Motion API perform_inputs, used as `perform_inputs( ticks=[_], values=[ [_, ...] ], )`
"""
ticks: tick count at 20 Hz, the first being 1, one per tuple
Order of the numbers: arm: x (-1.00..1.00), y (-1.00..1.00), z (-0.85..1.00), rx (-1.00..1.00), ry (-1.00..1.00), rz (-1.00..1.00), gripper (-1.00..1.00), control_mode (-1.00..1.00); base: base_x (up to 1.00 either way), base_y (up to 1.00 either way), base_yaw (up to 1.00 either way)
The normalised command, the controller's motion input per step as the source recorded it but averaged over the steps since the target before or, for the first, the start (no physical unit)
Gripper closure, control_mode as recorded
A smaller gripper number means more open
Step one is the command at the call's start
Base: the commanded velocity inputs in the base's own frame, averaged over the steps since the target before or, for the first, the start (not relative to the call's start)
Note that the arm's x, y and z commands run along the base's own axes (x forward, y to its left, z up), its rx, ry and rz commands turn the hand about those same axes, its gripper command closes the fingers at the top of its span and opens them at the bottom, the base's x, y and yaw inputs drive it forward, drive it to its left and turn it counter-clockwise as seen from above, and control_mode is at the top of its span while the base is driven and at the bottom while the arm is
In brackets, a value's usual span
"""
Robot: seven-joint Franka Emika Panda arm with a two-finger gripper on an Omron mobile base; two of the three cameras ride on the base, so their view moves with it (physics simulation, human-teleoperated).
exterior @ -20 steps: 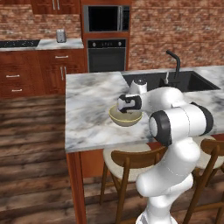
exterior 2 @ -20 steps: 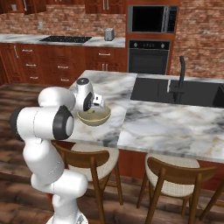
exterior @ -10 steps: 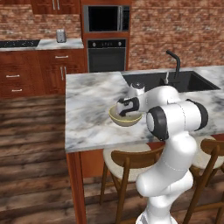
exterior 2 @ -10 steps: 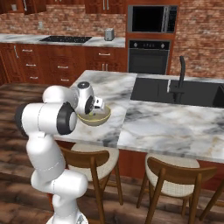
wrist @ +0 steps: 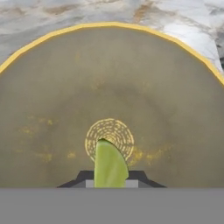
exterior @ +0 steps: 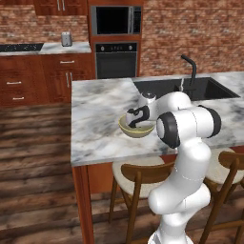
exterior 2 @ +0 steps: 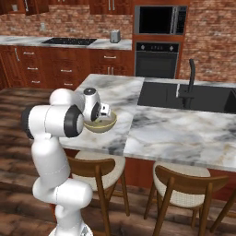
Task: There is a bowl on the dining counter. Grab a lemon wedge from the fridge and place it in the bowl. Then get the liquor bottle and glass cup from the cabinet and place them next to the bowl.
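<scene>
Gripper (wrist: 111, 183) is now dipping lower than a second ago into the bowl (wrist: 52, 109) at frame centre on the dining counter (exterior: 95, 119), and I'm keeping it clenched on the lemon wedge (wrist: 109, 164) over the bowl's floor, so I'm judging release is next.

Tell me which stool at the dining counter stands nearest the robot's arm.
The stool right behind the arm, below the bowl. The other stool stands further along, below the bare marble near the sink.
</scene>
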Motion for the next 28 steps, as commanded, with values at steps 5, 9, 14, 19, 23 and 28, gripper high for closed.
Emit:
perform_inputs(
  ticks=[5, 9, 14, 19, 23, 28],
  values=[
    [0.05, 0.0, -0.07, 0.0, 0.0, 0.0, -1.0, -1.0, 0.0, 0.0, 0.0],
    [0.0, 0.0, 0.0, 0.0, 0.0, 0.0, -1.0, -1.0, 0.0, 0.0, 0.0],
    [0.0, -0.01, 0.08, 0.0, -0.03, 0.0, -1.0, -1.0, 0.0, 0.0, 0.0],
    [-0.31, -0.02, 0.74, 0.02, -0.24, 0.0, -1.0, -1.0, 0.0, 0.0, 0.0],
    [-0.64, -0.01, 1.0, 0.1, -0.41, 0.0, -1.0, -1.0, 0.0, 0.0, 0.0],
    [-0.79, -0.01, 1.0, 0.08, -0.31, 0.0, -1.0, -1.0, 0.0, 0.0, 0.0]
  ],
)
